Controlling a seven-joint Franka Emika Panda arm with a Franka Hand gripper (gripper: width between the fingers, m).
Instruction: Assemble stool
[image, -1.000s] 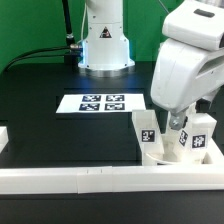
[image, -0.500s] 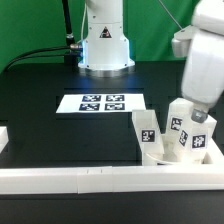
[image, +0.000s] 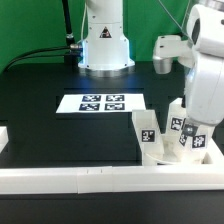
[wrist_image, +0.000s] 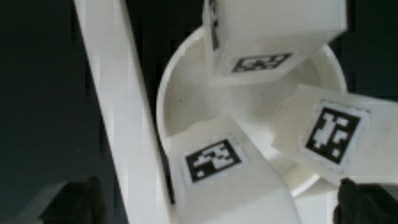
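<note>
Stool (image: 170, 138) with 3 legs unmoved; fingers (image: 200, 125) turned, open.

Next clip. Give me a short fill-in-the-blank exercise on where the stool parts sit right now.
1. The round white plastic seat carries ___ upright white leg blocks with black-and-white tags.
2. The flat white marker board shows ___ black tags.
3. The seat rests against the long white border rail in the corner at the exterior view's ___.
4. The table surface is ___ in colour.

Missing words: three; four; right; black
</note>
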